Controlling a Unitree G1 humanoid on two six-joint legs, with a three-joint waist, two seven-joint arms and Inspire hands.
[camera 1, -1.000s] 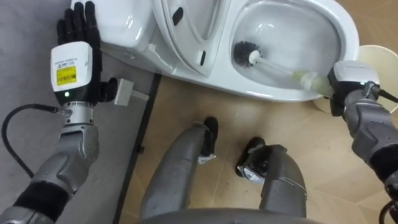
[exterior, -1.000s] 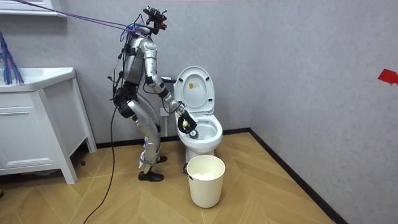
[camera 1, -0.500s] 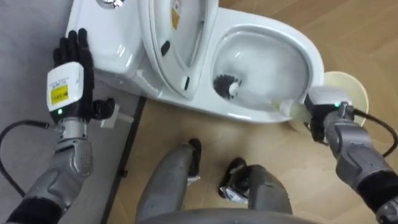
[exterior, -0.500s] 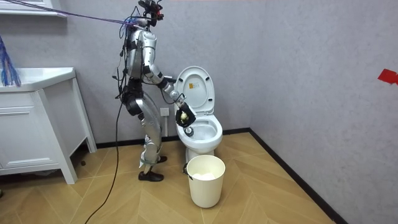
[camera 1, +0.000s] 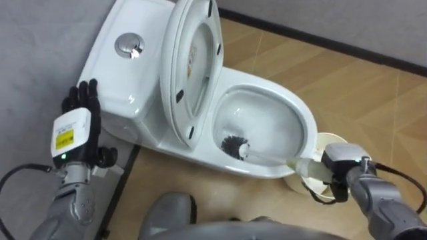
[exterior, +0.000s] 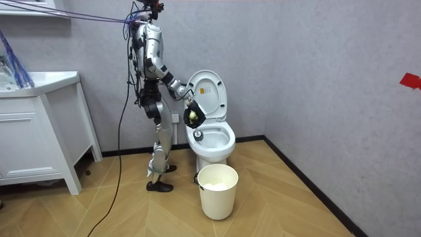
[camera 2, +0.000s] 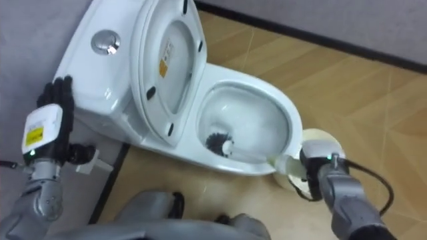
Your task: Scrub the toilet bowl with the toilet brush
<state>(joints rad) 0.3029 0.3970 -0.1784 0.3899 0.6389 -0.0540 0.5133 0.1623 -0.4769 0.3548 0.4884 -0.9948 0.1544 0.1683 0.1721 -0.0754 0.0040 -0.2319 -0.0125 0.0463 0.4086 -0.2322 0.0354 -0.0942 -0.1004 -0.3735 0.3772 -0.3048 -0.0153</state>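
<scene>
The white toilet [camera 1: 305, 124] stands with its lid and seat [camera 1: 190, 67] raised. A toilet brush [camera 1: 233, 145] has its black bristle head down inside the bowl, and its white handle slants out over the front rim. My right hand [camera 1: 337, 168] is shut on the handle's end, just outside the rim. My left hand [camera 1: 80, 127] is held up open, fingers straight, beside the tank [camera 1: 120, 73] and touching nothing. In the room view I stand upright at the toilet's side, with my right hand [exterior: 193, 117] over the bowl.
A white waste bin [exterior: 218, 191] stands on the wood floor in front of the toilet, partly behind my right hand [camera 2: 320, 173] in the eye views. A round flush button [camera 1: 129, 45] tops the tank. A white cabinet [exterior: 39, 131] is at the room view's left.
I have straightened up from a bent stance, so the eye views shifted. My right hand rose a little with the brush, whose head stays in the bowl. The left hand stayed open.
</scene>
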